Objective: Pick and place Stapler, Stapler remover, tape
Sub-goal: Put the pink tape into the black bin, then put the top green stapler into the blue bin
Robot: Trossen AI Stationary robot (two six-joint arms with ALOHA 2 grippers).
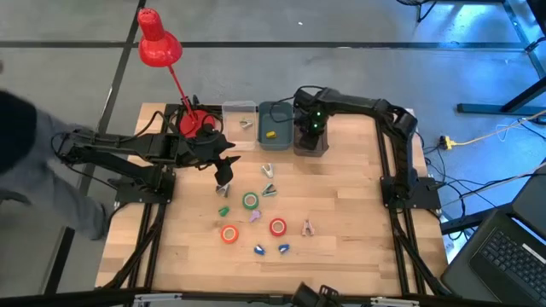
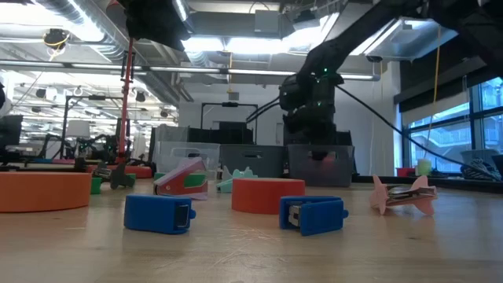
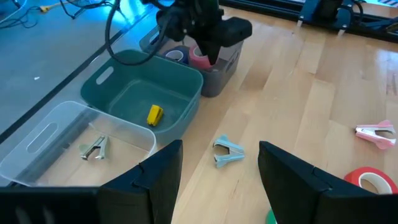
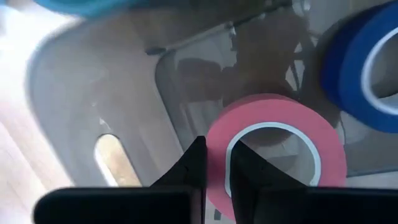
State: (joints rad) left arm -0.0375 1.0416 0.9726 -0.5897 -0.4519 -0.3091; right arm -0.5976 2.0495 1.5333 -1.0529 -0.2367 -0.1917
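Observation:
My right gripper (image 4: 217, 171) reaches down into the dark grey bin (image 1: 311, 139) at the table's far edge, shut on a pink tape ring (image 4: 280, 124). A blue tape ring (image 4: 367, 68) lies in the same bin. My left gripper (image 3: 221, 180) is open and empty, hovering near a teal staple remover (image 3: 227, 153) that lies flat on the wood. On the table lie a green tape ring (image 1: 250, 200), an orange one (image 1: 229, 234) and a red one (image 1: 278, 227). Two blue staplers (image 2: 157, 212) (image 2: 314, 214) and a pink staple remover (image 1: 307, 227) lie there too. My right gripper pinches the pink tape ring's wall (image 4: 216, 146), with one finger (image 4: 249, 174) inside the pale core and the other outside. The fingers come from above, pointing down into the grey bin. Whether the ring rests on the bin's floor, I cannot tell.
A clear bin (image 3: 37, 146) holding a metal staple remover (image 3: 93, 149) and a teal bin (image 3: 124, 81) with a yellow block (image 3: 155, 114) stand beside the grey bin. A red desk lamp (image 1: 159, 47) stands at the far left corner. A second teal remover (image 1: 270, 189) and small coloured pieces lie mid-table.

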